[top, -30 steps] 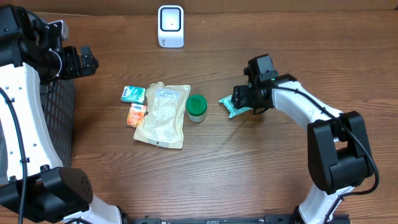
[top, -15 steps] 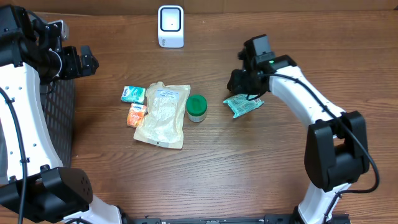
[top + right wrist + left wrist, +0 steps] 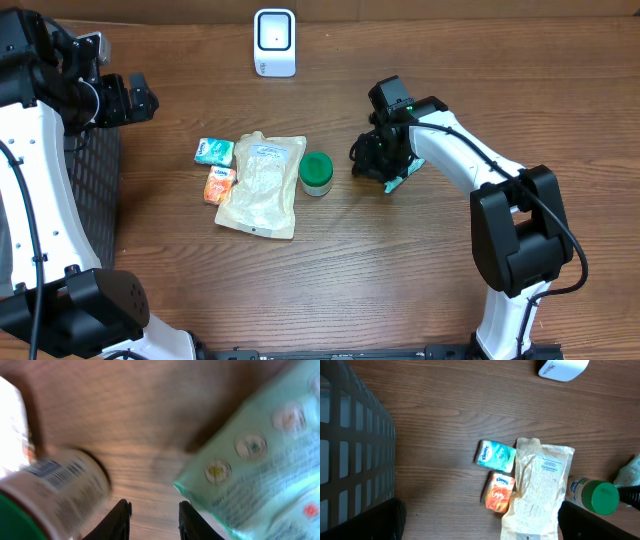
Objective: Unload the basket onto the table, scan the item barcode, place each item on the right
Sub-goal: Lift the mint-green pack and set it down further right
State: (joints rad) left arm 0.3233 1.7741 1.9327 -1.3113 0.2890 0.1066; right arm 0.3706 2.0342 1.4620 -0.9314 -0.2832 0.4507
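Observation:
My right gripper (image 3: 367, 162) hangs low over the table between a green-lidded bottle (image 3: 317, 172) and a teal packet (image 3: 396, 181). In the right wrist view its gripper (image 3: 152, 506) has a narrow gap between the jaws, with only bare wood showing in it. The bottle (image 3: 50, 495), barcode label showing, lies to their left and the teal packet (image 3: 260, 460) just outside the right finger. The white scanner (image 3: 274, 42) stands at the back. High at the far left, my left gripper (image 3: 135, 98) is wide open and empty.
A beige pouch (image 3: 262, 185), a teal tissue pack (image 3: 214, 151) and an orange pack (image 3: 220, 184) lie left of the bottle. A black mesh basket (image 3: 95, 200) stands at the left edge. The left wrist view looks down on the same items and the scanner (image 3: 562, 367).
My right gripper has swung left from the teal packet toward the bottle, and its jaws have narrowed. The packet now lies mostly under the arm. The left arm has not moved.

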